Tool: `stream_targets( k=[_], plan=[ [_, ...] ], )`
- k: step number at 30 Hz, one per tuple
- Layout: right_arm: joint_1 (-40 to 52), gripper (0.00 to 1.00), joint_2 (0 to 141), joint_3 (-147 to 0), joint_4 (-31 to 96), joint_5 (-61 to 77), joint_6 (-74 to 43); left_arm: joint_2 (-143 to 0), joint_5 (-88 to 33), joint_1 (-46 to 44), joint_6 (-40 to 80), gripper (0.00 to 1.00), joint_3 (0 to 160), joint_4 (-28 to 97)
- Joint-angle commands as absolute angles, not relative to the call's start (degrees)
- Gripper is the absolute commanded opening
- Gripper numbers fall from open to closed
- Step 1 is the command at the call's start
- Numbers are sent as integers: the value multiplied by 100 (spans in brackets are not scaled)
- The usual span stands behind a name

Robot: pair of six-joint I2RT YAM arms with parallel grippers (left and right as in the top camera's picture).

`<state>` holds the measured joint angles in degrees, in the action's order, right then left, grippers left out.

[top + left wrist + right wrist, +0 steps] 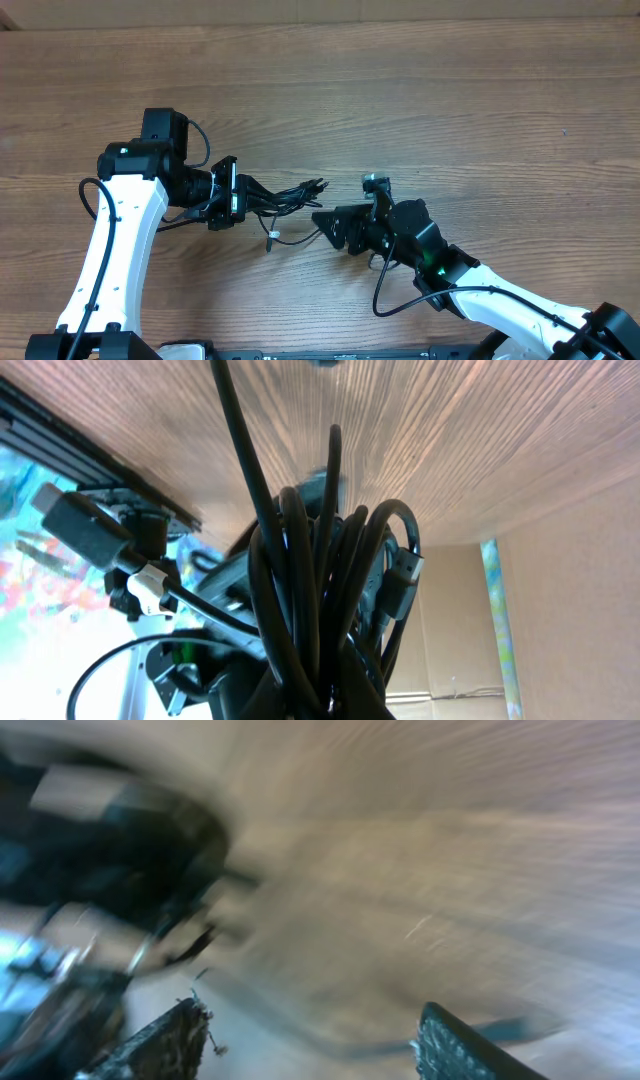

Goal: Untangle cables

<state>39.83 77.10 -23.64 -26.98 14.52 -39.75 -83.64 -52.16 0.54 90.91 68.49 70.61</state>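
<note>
The cables [285, 195] are a bundle of thin black cords at the table's middle. My left gripper [236, 193] is shut on the bundle's left end. The loose ends fan out rightward to small plugs [318, 185]. One thin strand drops to a small plug [270, 238] in the air above the wood. In the left wrist view the cables [320, 580] fill the jaws of the left gripper [322, 705], and a plug end [405, 570] sticks out. My right gripper [322, 226] stands open just right of the loose ends. The blurred right wrist view shows the right gripper [312, 1042] with its fingers [165, 1042] wide apart and nothing between them.
Bare wooden tabletop [450, 110] extends behind and to both sides of the arms. The right arm's own thick black cable [385, 295] loops near the front edge. A black rail [330, 352] runs along the front.
</note>
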Motion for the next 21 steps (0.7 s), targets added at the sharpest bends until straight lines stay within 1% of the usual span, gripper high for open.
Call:
stream_targets(
  k=[1,5,8,14,16,19,21],
  plan=[
    [4005,75,7802,-2408,-2950,565,-4025,-8315,-5542,104,9089,4,6869,7091],
    [4119,77,7961,-2408,-3247,558,-4464,-8315,-5555,78,9190,4,6869,7126],
    [4167,77,8173,-2408,-3273,567,-5092,-8315,-5557,34,9356,4,6869,7135],
    [4370,78,8307,-2408,-3275,934,-5249,-8315,-5544,19,9699,4,6869,7122],
    [4453,80,8307,-2408,-3275,980,-5439,-8315,-5537,19,9760,4,6869,7024],
    [4558,87,8307,-2408,-3350,1009,-5922,-8315,-5537,19,9780,4,6869,6886],
    [4606,88,8307,-2408,-3400,854,-6073,-8315,-5542,5,9780,4,6869,6875]
  ],
)
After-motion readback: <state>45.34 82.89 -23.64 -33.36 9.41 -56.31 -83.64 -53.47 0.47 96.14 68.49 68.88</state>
